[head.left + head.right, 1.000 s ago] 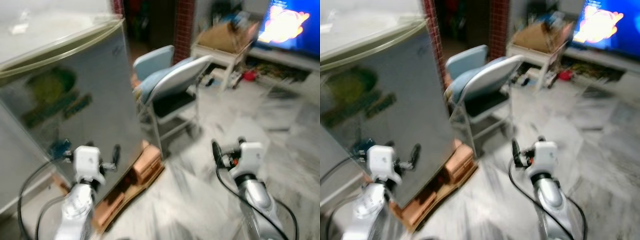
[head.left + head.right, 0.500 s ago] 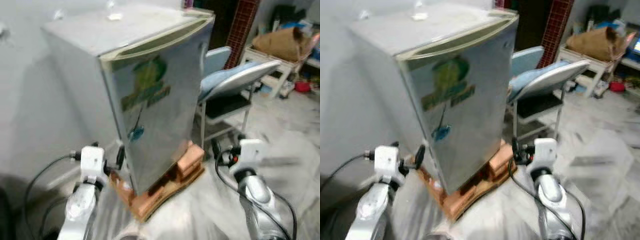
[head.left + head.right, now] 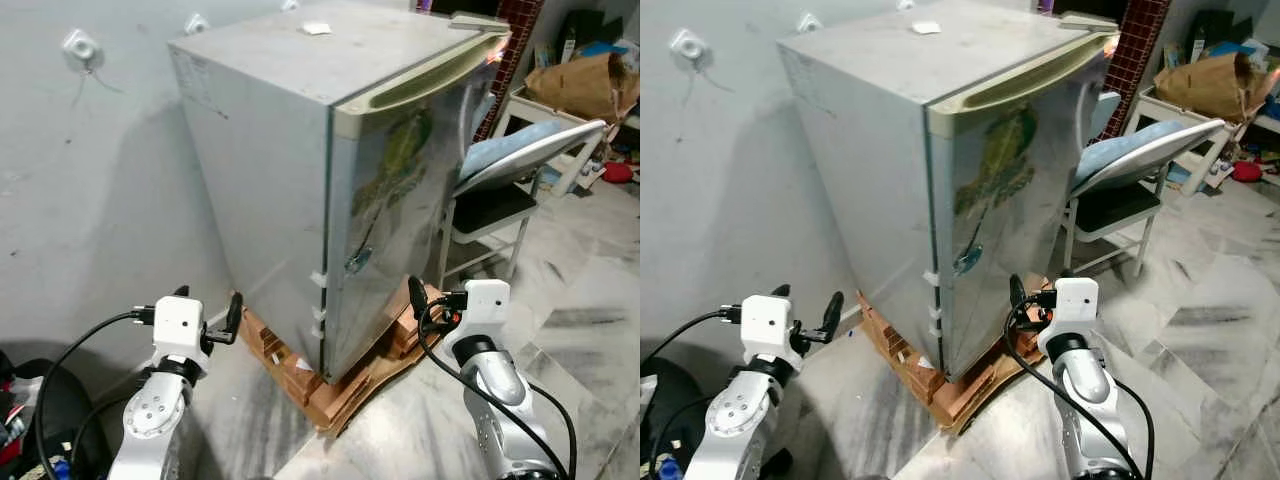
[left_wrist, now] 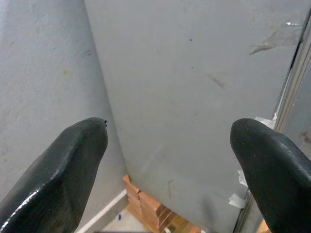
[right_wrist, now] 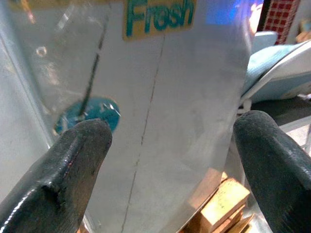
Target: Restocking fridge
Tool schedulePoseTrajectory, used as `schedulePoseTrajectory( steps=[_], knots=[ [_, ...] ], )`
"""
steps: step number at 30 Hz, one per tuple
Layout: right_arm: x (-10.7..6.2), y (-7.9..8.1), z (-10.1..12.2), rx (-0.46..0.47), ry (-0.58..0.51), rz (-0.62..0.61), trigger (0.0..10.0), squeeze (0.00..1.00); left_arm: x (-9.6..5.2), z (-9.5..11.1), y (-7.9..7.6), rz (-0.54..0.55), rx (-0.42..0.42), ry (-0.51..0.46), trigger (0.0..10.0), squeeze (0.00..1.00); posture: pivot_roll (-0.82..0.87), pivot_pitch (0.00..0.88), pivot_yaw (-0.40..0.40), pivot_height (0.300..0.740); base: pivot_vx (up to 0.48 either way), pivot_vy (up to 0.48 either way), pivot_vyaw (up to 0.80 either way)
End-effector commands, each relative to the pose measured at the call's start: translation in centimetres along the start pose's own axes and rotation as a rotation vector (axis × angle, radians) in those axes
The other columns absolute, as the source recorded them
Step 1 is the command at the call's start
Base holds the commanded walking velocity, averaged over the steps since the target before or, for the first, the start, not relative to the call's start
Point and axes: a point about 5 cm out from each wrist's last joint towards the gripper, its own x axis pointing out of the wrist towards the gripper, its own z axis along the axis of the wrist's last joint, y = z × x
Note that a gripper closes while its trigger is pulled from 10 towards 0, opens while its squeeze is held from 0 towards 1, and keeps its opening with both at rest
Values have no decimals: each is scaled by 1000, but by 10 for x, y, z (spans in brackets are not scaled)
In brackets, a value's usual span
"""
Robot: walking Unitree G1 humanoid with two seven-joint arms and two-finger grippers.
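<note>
A small silver fridge (image 3: 340,170) stands against a grey wall (image 3: 90,170), door shut, raised off the marble floor (image 3: 590,300) on a stack of bricks (image 3: 330,385) and cardboard. The door faces right of the camera and carries a green sticker, a blue round sticker and a word reading "Fresh" in the right wrist view. A pale handle strip (image 3: 420,85) runs along the door's top edge. Bits of tape (image 3: 318,280) sit on the side panel near the door seam. A small white scrap (image 3: 316,29) lies on the fridge top.

The left tool (image 3: 232,318) is held low, near the fridge's left side panel, apart from it. Its fingers (image 4: 63,170) are spread wide and hold nothing; the left wrist view looks along them at the grey side panel and the bricks below.

The right tool (image 3: 414,299) is held low, just before the lower door, not touching it. Its fingers (image 5: 73,170) are spread wide and hold nothing.

A folding chair (image 3: 510,175) with a black seat and a blue cloth over its back stands just right of the fridge. Behind it is a white counter (image 3: 530,110) carrying a brown bag (image 3: 580,80). Three round white fittings are on the wall. A black object (image 3: 40,400) sits on the floor at far left.
</note>
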Motion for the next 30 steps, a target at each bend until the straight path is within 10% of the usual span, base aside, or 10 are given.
schedulePoseTrajectory(
  steps=[1,30],
  knots=[
    [1,-4,1,3,4,-15,10000,0,1,3,-1,-11,7,-9,10000,0,52,0,-23,740,0,0,-800],
    [3,-5,4,-2,0,-9,10000,0,6,-1,4,4,8,3,10000,0,38,0,-24,740,0,0,-800]
  ],
)
